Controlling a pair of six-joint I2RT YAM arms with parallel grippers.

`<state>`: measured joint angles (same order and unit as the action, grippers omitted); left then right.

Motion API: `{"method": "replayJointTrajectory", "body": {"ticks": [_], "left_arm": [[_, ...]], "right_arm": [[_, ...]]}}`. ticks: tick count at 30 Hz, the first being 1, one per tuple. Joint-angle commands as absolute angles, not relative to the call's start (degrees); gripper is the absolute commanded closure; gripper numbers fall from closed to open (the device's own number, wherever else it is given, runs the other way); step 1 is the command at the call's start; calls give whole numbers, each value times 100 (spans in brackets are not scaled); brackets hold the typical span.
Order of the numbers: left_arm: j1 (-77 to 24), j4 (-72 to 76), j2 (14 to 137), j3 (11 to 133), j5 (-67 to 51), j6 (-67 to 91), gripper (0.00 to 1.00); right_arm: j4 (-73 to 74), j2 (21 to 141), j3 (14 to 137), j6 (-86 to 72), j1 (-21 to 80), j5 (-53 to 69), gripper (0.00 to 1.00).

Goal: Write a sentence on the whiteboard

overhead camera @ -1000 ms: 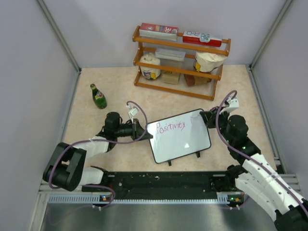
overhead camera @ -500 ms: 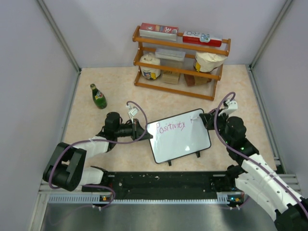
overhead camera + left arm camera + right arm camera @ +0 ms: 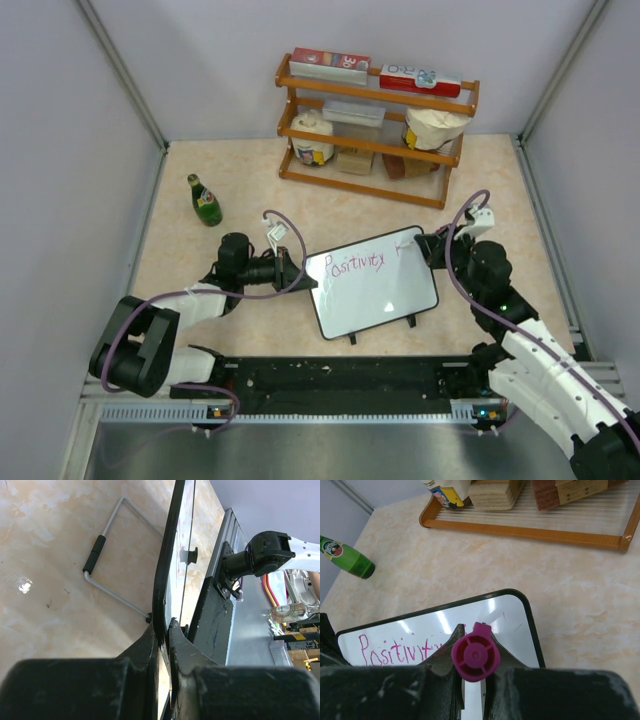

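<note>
The whiteboard (image 3: 375,288) stands tilted on its little black feet at the table's middle. One purple-pink word, "Positivity" (image 3: 353,265), runs along its top; the wrist view shows it too (image 3: 400,651). My left gripper (image 3: 297,273) is shut on the board's left edge (image 3: 167,580). My right gripper (image 3: 425,248) is shut on a purple marker (image 3: 475,656), seen end-on, at the board's upper right corner (image 3: 520,611). The marker's tip is hidden, so I cannot tell if it touches the board.
A wooden rack (image 3: 375,128) with boxes and bags stands at the back. A green bottle (image 3: 205,201) stands at the back left, also in the right wrist view (image 3: 347,557). The board's wire stand (image 3: 112,555) rests on the table behind it.
My right gripper with the marker has shifted a little down at the board's top right corner. A short new purple stroke shows right of "Positivity". The left arm has not moved.
</note>
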<state>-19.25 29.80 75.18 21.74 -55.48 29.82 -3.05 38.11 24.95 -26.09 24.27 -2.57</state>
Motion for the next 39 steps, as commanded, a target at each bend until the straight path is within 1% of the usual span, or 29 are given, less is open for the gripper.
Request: {"method": "replayJointTrajectory", "body": {"ticks": [1, 8, 29, 39], "left_arm": [[-1951, 2839, 7585, 2162, -5133, 2435, 100], [-1951, 2830, 7576, 2162, -5133, 2426, 100], [-1951, 2821, 7567, 2162, -5115, 2426, 100], [-1951, 2821, 7559, 2153, -5124, 2426, 100]], "right_arm": [[-369, 3964, 2769, -2496, 2461, -404, 100], [-413, 3946, 2637, -2540, 2461, -475, 100], [193, 3481, 2206, -2575, 2461, -281, 100], [71, 3603, 2417, -2531, 2461, -404, 100]]}}
